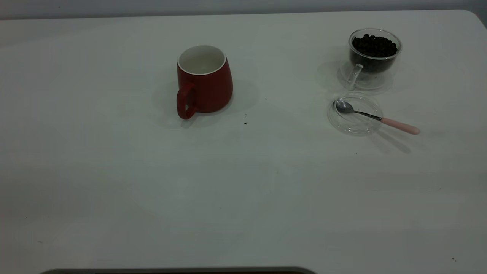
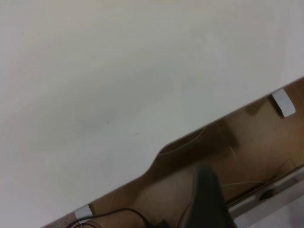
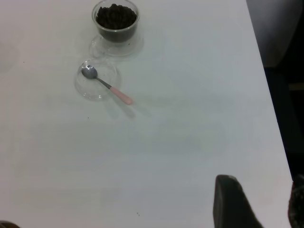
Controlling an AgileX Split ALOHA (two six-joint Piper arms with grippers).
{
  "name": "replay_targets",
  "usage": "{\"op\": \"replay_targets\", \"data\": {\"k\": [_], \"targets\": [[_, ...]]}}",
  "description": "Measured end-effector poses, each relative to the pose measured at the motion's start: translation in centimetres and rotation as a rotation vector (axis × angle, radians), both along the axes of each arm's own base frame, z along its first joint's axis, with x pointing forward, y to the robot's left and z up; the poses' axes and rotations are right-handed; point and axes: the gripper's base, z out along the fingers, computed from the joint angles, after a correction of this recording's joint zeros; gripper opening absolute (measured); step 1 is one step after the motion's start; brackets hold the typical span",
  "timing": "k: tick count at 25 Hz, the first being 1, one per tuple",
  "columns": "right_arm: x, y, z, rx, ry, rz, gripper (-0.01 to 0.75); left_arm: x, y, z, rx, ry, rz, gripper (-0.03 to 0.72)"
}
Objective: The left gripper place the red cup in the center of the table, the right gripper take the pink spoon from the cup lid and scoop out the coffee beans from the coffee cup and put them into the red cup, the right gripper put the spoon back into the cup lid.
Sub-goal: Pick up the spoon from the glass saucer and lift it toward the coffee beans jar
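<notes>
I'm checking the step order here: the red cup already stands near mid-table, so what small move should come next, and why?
Probably the right gripper should reach toward the pink spoon. The red cup stands upright and empty, the spoon lies untouched across the cup lid, and the coffee beans still fill the coffee cup.

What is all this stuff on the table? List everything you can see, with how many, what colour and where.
Dark red ceramic mug: one, white inside, upright near the table's middle, apparently empty.
Small clear glass cup: one, far right side of the table.
Dark roasted coffee beans: a heap, nearly black, filling the glass cup.
Round clear glass lid: one, flat on the table just in front of the glass cup.
Teaspoon with silver bowl and pale pink handle: one, bowl resting in the lid, handle sticking out over its rim.
Large white table: one, a few dark specks.
Left pincer: black, beyond the table's edge, away from everything.
Right pincer: black, open, over the table's edge, far from the spoon.
</notes>
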Motion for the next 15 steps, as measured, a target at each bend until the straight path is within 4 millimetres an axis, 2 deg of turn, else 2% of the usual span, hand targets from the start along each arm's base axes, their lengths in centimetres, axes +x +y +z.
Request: {"op": "replay_targets", "data": {"k": [7,15], "targets": [[0.0,0.0,0.0,0.000,0.000,0.000,0.330,0.0,0.0,0.0,-0.002,-0.004,0.012,0.569],[0.0,0.0,0.0,0.000,0.000,0.000,0.330,-1.2,0.4,0.1,-0.028,-0.098,0.194,0.569]]}}
